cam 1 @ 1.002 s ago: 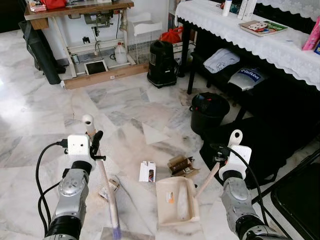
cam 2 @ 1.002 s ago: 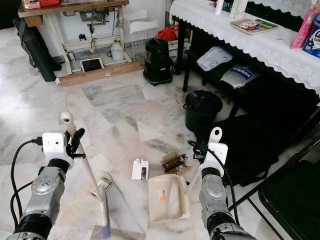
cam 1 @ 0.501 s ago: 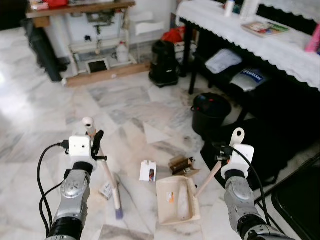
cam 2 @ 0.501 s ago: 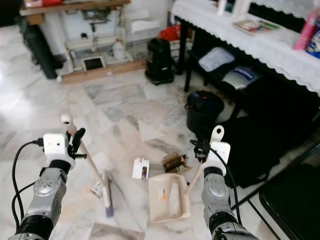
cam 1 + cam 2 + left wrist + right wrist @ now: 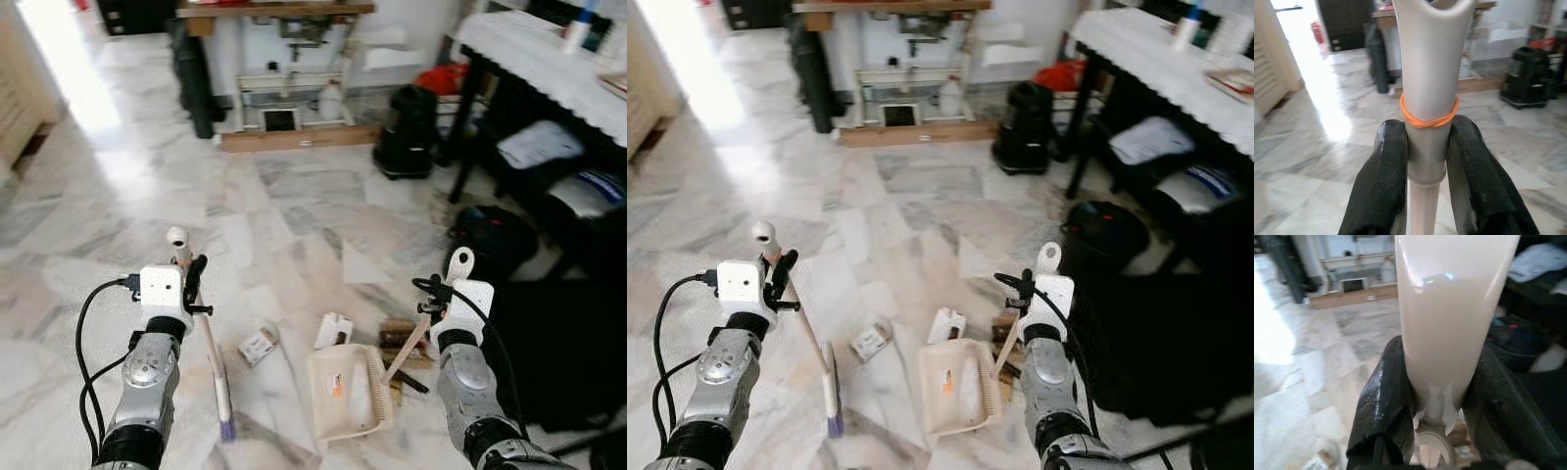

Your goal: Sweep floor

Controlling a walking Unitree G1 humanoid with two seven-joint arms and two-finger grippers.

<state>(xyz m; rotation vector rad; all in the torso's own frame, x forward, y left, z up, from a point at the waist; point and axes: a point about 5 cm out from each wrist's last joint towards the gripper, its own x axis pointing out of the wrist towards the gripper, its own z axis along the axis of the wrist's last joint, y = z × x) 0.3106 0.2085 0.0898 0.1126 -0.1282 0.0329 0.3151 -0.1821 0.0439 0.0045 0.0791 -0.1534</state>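
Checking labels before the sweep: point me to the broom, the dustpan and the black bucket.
broom (image 5: 217, 377), left eye view, on the shaft above the bristles.
dustpan (image 5: 350, 392), left eye view, on the tray floor.
black bucket (image 5: 1102, 227), right eye view, on its top.

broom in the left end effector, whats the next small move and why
Probably keep turning left, moving away from the small carton with the broom and the dustpan, which the right end effector holds by its handle. The carton lies on the floor between the two, outside the pan.

Cream dustpan, grey-veined white marble floor
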